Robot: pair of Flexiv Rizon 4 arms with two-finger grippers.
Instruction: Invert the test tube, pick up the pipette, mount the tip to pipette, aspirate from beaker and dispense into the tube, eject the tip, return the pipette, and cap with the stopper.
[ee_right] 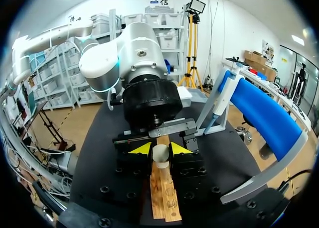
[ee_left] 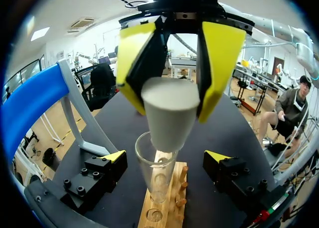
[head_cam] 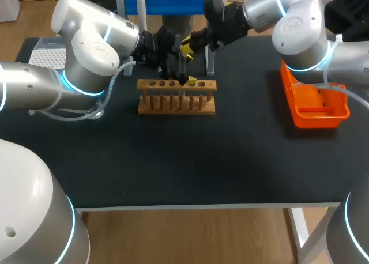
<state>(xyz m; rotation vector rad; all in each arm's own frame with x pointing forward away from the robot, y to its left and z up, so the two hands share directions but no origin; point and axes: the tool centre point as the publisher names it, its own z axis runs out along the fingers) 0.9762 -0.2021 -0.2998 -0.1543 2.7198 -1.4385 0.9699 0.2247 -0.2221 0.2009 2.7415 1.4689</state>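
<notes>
A clear test tube (ee_left: pixel 155 171) stands upright in the wooden rack (head_cam: pixel 176 97). My left gripper (ee_left: pixel 165 158) is open, one yellow tip on each side of the tube and neither touching it. Right above the tube, my right gripper (ee_left: pixel 172 106) is shut on a white conical stopper (ee_left: pixel 168 111). The stopper's narrow end sits at the tube's mouth. In the right wrist view the stopper (ee_right: pixel 160 156) shows between the right gripper's (ee_right: pixel 160 149) yellow tips, with the rack (ee_right: pixel 163 198) beneath. In the head view the left gripper (head_cam: pixel 181 78) and the right gripper (head_cam: pixel 185 48) meet over the rack.
The pipette (ee_right: pixel 222 96) hangs on a stand with a blue bar (head_cam: pixel 167 2) behind the rack. An orange tray (head_cam: pixel 314 105) lies at the right under my right arm. A white tip box (head_cam: pixel 49 56) sits at the far left.
</notes>
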